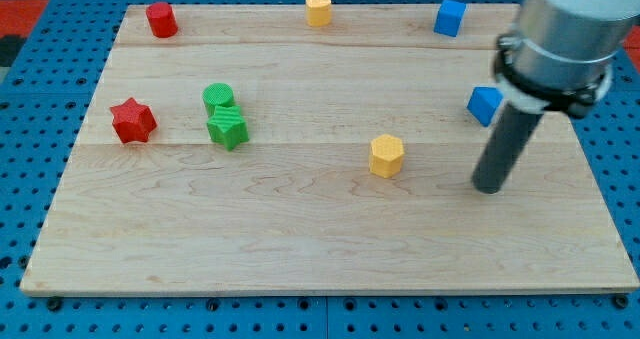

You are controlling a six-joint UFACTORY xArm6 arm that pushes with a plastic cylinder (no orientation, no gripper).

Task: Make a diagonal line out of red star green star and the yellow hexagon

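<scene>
The red star [132, 120] lies at the view's left on the wooden board [300, 239]. The green star [228, 129] lies to its right, touching a green cylinder [218, 97] just above it. The yellow hexagon [386, 155] sits right of the board's middle. My tip [489, 186] rests on the board to the right of the yellow hexagon, well apart from it, and below a blue block [484, 105].
A red cylinder [161, 20] stands at the top left, a yellow heart-shaped block [318, 9] at the top middle, a blue cube [450, 17] at the top right. The arm's grey body [565, 39] fills the top right corner.
</scene>
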